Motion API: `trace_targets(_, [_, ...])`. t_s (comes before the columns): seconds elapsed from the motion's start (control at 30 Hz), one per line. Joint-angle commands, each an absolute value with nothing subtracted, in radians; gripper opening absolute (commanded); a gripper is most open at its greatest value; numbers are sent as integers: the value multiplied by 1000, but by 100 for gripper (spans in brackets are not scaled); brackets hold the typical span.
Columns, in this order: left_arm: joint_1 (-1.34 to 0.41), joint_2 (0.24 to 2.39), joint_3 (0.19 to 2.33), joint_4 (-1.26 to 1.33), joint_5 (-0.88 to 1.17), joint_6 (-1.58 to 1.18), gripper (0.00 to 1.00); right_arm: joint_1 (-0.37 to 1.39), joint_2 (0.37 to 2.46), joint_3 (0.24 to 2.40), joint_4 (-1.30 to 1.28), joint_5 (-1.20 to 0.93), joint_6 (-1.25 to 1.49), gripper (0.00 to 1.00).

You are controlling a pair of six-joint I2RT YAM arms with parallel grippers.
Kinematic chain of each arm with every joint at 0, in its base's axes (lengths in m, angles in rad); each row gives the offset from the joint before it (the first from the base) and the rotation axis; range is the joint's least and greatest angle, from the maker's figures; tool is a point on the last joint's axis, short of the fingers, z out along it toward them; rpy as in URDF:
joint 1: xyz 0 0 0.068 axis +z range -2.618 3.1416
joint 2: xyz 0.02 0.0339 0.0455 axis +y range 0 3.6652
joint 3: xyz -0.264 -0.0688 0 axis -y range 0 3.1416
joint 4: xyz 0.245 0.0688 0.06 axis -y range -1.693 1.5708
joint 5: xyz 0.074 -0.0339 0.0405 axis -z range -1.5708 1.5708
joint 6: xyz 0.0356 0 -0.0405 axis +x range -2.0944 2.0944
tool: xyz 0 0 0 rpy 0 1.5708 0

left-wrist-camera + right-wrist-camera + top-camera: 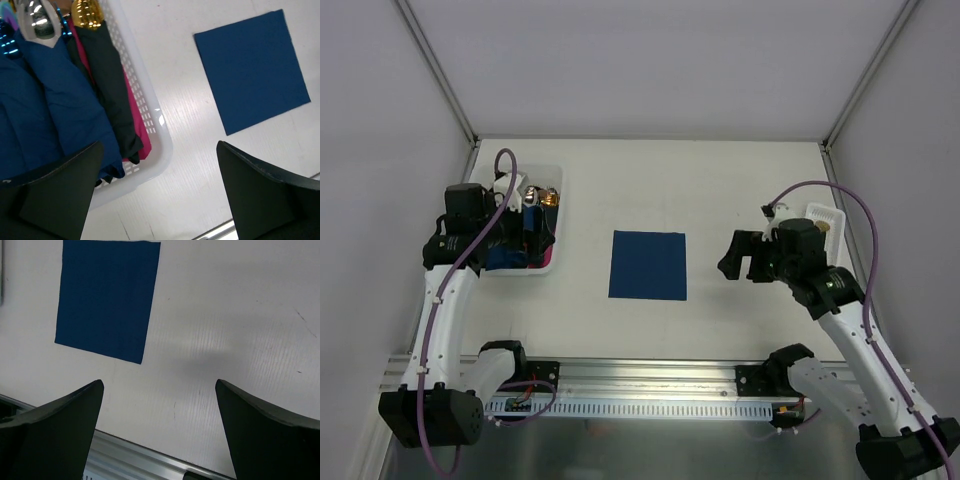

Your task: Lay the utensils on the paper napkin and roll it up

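The paper napkin (648, 265) lies flat in the middle of the table as a dark navy-blue square. It also shows in the left wrist view (252, 70) and in the right wrist view (107, 297). Nothing lies on it. My left gripper (525, 238) is open and empty over the near end of the white basket; its jaws stand wide apart (159, 145). My right gripper (732, 256) is open and empty above bare table, right of the napkin (159, 382). The utensils are mostly hidden: only a small gold bit (823, 228) shows behind my right arm.
A white perforated basket (561, 185) at the left holds dark blue rolls (55, 100), a black roll and a pink one, with gold (87, 12) and silver (42, 22) cutlery heads. A small white tray (825, 213) stands at the right behind my right arm. A metal rail (150, 455) runs along the near edge.
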State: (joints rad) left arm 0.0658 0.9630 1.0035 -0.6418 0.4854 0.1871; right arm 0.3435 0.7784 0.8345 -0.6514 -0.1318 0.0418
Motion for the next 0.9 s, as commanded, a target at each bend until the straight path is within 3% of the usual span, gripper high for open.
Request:
trace_targets(0.0, [60,992,1075,-647,356,120,99,452,821,842,-595,83,237,99])
trace_targets(0.17, [63,1054,1144,-655,281,19,99,676,1027,891,-592,329,466,99])
trace_targets(0.33, [63,1112,1229,-681,267,-55,99,859,1360,1138,-766,511,699,99])
trace_targets(0.53, [64,1132,1259,-690,221,-61,99,948,1779,1452,-949,508,890,90])
trace_targets(0.87, [86,1103,1216,-693,201,-60,99,986,2008,1577,-937,482,1081,88])
